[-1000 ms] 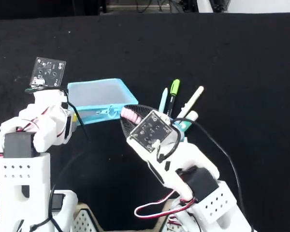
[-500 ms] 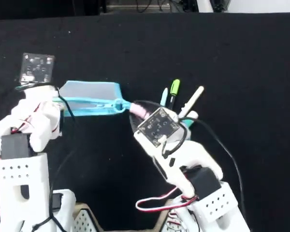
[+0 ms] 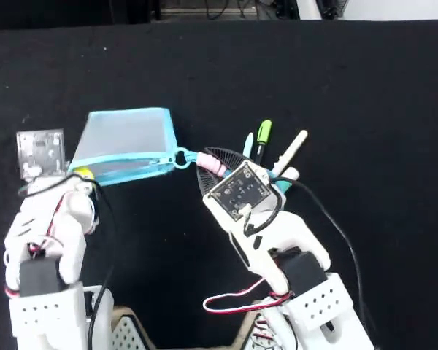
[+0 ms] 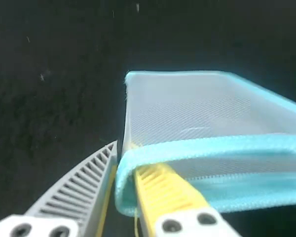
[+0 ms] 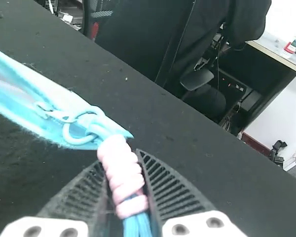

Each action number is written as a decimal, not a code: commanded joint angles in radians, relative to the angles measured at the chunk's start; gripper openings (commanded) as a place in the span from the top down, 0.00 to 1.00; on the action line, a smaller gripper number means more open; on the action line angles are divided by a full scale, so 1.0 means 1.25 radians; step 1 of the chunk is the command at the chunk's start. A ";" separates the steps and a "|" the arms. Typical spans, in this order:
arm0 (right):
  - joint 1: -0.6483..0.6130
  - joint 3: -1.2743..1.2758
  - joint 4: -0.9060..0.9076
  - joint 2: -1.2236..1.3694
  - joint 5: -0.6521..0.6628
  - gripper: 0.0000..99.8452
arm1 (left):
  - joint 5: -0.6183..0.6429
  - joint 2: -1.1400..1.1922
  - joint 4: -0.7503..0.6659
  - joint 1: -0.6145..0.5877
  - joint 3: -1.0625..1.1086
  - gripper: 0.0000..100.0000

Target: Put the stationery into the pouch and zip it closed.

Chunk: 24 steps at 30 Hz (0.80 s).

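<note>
The left claw (image 4: 123,163) pinches a pouch (image 3: 124,138) corner; the right claw (image 5: 121,162) clamps the pink zip tab (image 5: 122,180): pull level, with the pouch taut

Far side: the black surface (image 3: 292,65) beyond the pouch (image 3: 124,135) gives wide room to pass.
Pouch's left end: blocked by the left tool (image 3: 84,175), clamped on that corner.
Pouch's right end: blocked by the right tool (image 3: 208,164), pinching the pink zipper pull (image 5: 119,168).
Between the arms: a bare strip of surface along the pouch's near edge.
Right of centre: pens (image 3: 263,138) lie just beyond the right tool; past them, bare surface.
</note>
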 commanded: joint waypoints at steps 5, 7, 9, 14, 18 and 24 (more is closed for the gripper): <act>0.029 -0.013 -0.009 -0.015 0.000 0.99 | -0.023 -0.052 0.015 0.034 -0.004 0.91; 0.029 -0.012 -0.009 -0.015 0.000 0.99 | -0.026 -0.028 0.016 0.034 -0.019 0.90; 0.029 -0.010 -0.009 -0.015 0.000 0.99 | -0.027 0.016 0.016 0.034 -0.046 0.92; 0.029 -0.009 -0.009 -0.015 0.000 0.99 | -0.027 0.200 0.056 0.035 -0.157 0.92; 0.029 -0.007 -0.009 -0.017 0.000 0.99 | -0.023 0.338 0.109 0.035 -0.265 0.93; 0.029 -0.006 -0.009 -0.017 0.000 0.99 | -0.023 0.369 0.119 0.036 -0.285 0.97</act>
